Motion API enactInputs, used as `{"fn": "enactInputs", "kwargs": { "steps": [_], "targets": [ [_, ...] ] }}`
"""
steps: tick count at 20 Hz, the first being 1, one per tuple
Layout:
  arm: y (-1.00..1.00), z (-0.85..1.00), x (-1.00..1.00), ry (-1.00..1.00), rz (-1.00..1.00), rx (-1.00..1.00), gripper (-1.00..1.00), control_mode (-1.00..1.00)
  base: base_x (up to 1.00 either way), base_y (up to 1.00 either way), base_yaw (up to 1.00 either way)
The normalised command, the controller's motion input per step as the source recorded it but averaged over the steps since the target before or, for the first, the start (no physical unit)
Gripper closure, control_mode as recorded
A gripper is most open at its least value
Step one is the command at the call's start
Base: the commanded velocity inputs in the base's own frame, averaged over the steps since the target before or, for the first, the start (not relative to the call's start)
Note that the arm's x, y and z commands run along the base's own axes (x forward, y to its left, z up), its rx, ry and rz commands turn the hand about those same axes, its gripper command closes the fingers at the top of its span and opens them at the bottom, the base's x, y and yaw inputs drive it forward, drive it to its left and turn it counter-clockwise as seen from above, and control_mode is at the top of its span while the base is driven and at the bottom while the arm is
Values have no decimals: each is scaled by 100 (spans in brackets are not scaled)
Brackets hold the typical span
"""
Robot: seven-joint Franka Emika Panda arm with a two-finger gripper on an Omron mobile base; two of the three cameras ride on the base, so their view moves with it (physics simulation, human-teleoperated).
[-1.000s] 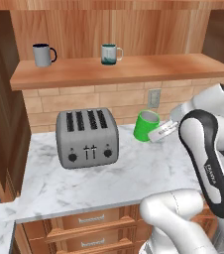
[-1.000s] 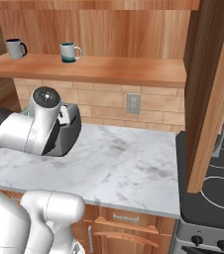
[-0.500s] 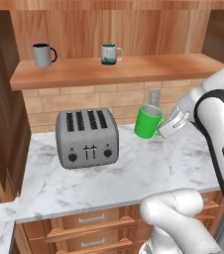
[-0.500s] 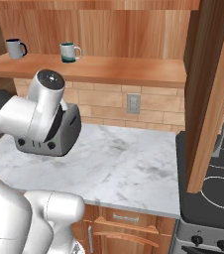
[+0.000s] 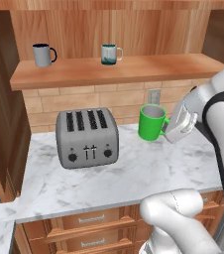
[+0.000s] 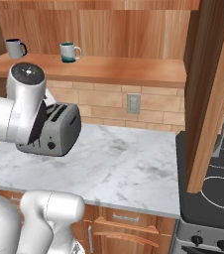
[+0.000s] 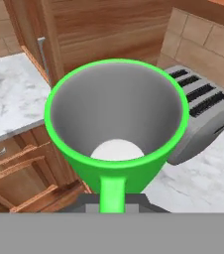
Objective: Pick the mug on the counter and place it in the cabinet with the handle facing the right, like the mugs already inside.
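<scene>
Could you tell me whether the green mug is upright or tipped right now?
Upright: the mug shows its open mouth on top, held by its handle in the claw.

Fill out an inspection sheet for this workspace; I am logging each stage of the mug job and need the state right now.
Surface: white marble counter, bare in front of the toaster.
Job's things: green mug upright, lifted clear of the counter, its handle toward the gripper; cabinet shelf open, with free space on its right part.
Clutter: grey toaster on the counter; grey mug and white-and-teal mug on the shelf, handles to the right.
Grippers: gripper shut on the mug at the handle side.
Cables: nothing seen.
Surroundings: wall outlet, stove right of the counter, wooden drawers below.
</scene>
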Motion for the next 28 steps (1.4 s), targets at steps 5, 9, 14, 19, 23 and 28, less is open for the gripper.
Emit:
{"fn": "enactInputs", "kwargs": {
  "steps": [5,9,14,19,23,28],
  "targets": [
    [0,11,-2,-19,0,-5,100,-100,0,0,0],
    [0,19,0,-11,0,0,100,-100,0,0,0],
    [0,36,0,-7,0,2,100,-100,0,0,0],
    [0,41,1,-1,0,5,100,-100,0,0,0],
    [-8,32,17,0,0,7,100,-100,0,0,0],
    [-18,11,26,0,0,6,100,-100,0,0,0]
  ]
}}
